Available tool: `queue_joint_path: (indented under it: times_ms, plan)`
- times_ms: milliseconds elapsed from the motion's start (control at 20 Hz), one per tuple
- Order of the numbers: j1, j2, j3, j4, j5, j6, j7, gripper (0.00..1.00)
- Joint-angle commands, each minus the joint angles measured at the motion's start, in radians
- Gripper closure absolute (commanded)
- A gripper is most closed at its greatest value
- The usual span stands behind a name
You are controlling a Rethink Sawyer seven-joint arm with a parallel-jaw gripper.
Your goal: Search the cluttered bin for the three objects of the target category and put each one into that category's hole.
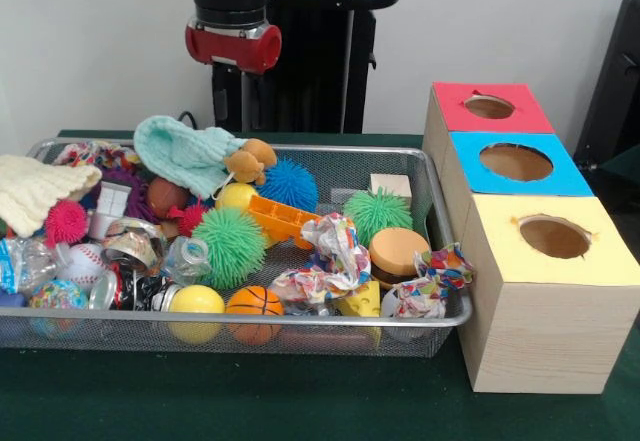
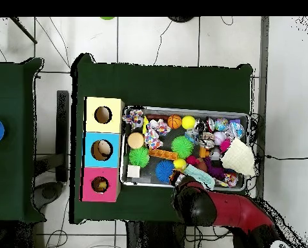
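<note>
A wire bin (image 1: 440,211) (image 2: 185,109) holds mixed clutter: green spiky balls (image 1: 232,246) (image 1: 377,211), a blue spiky ball (image 1: 290,183), a pink one (image 1: 66,221), a small basketball (image 1: 254,303), a yellow ball (image 1: 196,299), a baseball (image 1: 80,261) and crumpled patterned wrappers (image 1: 325,261) (image 1: 430,281). Right of the bin stands a wooden box with a red hole (image 1: 489,107), a blue hole (image 1: 516,162) and a yellow hole (image 1: 554,236). My gripper (image 1: 230,86) hangs behind the bin's far rim, dark against the pedestal and hidden under the arm (image 2: 195,203) from above.
Also in the bin are a teal knit hat (image 1: 185,151), a cream knit piece (image 1: 35,191), a brown plush toy (image 1: 250,161), an orange block (image 1: 280,219), a wooden cube (image 1: 390,186), a toy burger and a cheese wedge (image 1: 362,301). Green cloth (image 1: 250,401) covers the table.
</note>
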Motion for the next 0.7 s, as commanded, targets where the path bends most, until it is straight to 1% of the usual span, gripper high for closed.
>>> queue_joint_path:
  times_ms: [50,150,250,300,400,700]
  plan:
    - [-0.001,-0.015,0.105,0.038,0.078,-0.035,0.093,0.00]
    - [-0.001,0.012,0.100,0.023,0.072,-0.058,0.091,0.00]
    - [0.022,0.053,0.061,-0.011,0.052,-0.089,0.099,0.00]
    - [0.042,0.086,0.026,-0.040,0.037,-0.112,0.107,0.00]
    - [0.056,0.123,0.000,-0.069,0.021,-0.152,0.112,0.00]
    - [0.081,0.156,-0.053,-0.088,0.013,-0.227,0.114,0.00]
